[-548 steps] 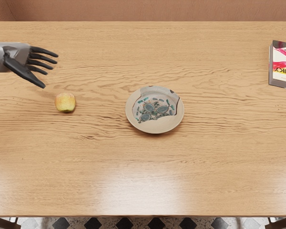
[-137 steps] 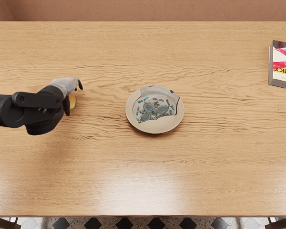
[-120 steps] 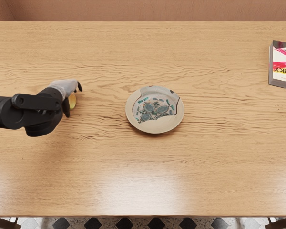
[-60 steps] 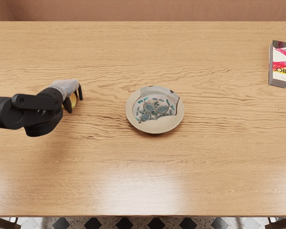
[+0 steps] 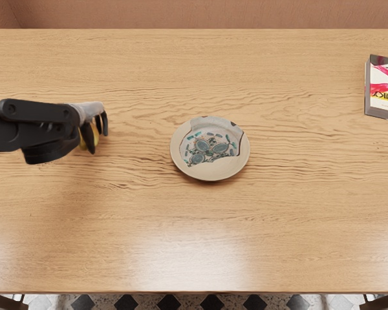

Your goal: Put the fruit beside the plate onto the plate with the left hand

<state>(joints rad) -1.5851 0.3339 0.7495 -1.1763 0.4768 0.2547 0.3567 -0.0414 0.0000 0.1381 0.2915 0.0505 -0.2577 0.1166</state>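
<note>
A yellowish fruit (image 5: 94, 137) lies left of the plate, mostly hidden under my left hand (image 5: 92, 128). Only a small yellow patch of it shows between the dark fingers (image 5: 89, 137), which curl down around it. The black forearm reaches in from the left edge. The round beige plate (image 5: 210, 170), patterned in teal and blue at its centre, sits mid-table, well to the right of the hand, with nothing on it. My right arm does not show.
A book or magazine (image 5: 383, 87) with a red, white and black cover lies at the right edge of the wooden table. A brown wall runs along the table's far edge.
The left hand came down from the upper left onto the fruit. Over the last second its fingers curled around the fruit and the forearm rose slightly.
</note>
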